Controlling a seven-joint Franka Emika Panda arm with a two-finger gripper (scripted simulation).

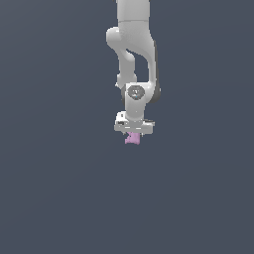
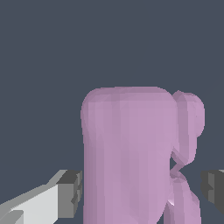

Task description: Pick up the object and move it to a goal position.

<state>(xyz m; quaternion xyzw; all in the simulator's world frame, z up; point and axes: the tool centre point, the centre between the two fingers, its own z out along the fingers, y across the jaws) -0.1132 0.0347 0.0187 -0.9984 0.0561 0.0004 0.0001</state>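
Observation:
The object (image 1: 132, 139) is a small pink-lilac lumpy shape that pokes out just below the white hand in the exterior view. In the wrist view the object (image 2: 131, 153) fills the middle, a broad rounded block with a smaller knob on one side. My gripper (image 2: 141, 186) straddles it. One dark pad (image 2: 72, 192) lies against the object's flank, and the other pad (image 2: 213, 186) sits a sliver away from its knobby side. In the exterior view the gripper (image 1: 133, 136) points straight down over the object and its fingers are hard to make out.
The white arm (image 1: 134, 49) comes down from the upper middle of the exterior view. Around it is only a plain dark grey surface (image 1: 59, 188).

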